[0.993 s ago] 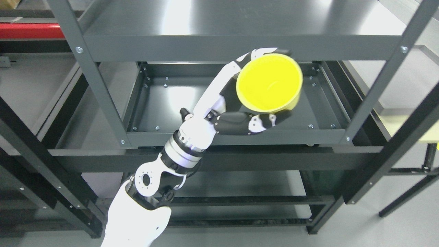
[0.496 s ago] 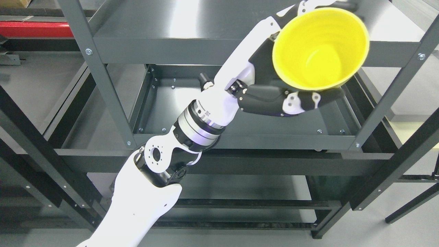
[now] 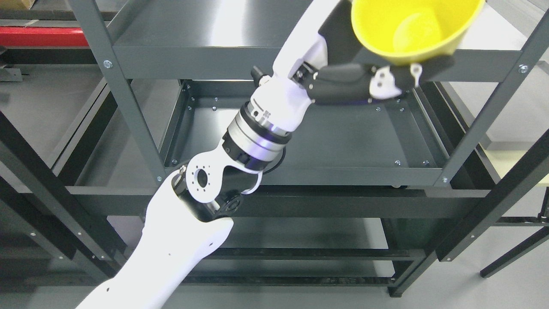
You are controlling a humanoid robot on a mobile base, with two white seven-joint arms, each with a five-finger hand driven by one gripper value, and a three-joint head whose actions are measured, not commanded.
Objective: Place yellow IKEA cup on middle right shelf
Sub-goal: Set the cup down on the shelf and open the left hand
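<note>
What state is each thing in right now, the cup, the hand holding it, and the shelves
yellow cup: held in the air at the top of the picture, tilted with its open mouth toward the camera, nothing inside, top rim cut off by the frame.
left hand: shut on the cup, fingers wrapped under it.
top shelf: bare where visible.
middle shelf tray: bare.
right hand: not in view.
</note>
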